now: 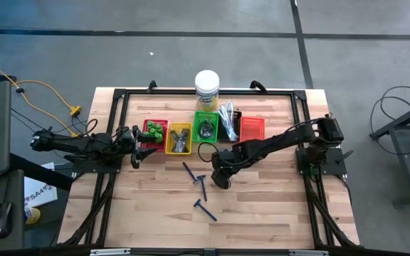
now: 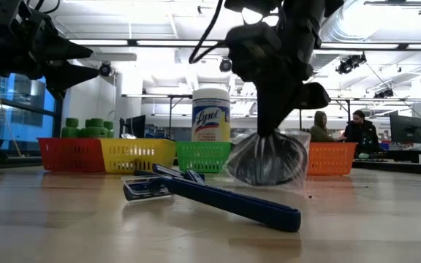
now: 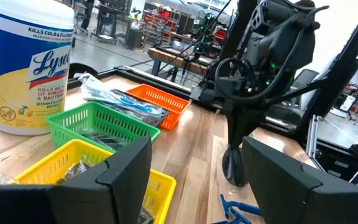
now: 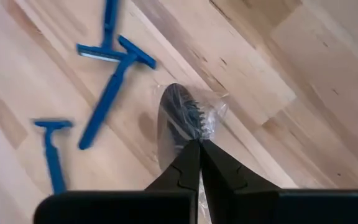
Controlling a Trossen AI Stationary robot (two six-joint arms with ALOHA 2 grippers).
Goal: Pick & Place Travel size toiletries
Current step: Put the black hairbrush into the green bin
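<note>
A dark shiny round bundle (image 4: 178,121) in a clear wrapper hangs under my right gripper (image 4: 199,144), which is shut on it above the middle of the table (image 1: 223,176). In the low view the bundle (image 2: 269,161) hangs in front of the trays. Three dark-blue razors (image 1: 203,186) lie flat on the wood just left of and in front of it. My left gripper (image 3: 194,186) waits open and level at the table's left (image 1: 139,146), next to the red tray (image 1: 148,141), touching nothing. My right gripper pinches the gathered top of the clear wrapper (image 4: 201,132) between the free ends of its two fingers. The fingers come from above, pointing steeply down. The bundle hangs below them, a little clear of the table.
A row of small trays stands at the back: red with green pots (image 1: 155,130), yellow (image 1: 179,139), green (image 1: 206,124), black with clear-sleeved sticks (image 1: 226,117), orange (image 1: 251,128). A tall jar with a white lid (image 1: 206,85) stands behind them. Bare wood lies in front of the razors.
</note>
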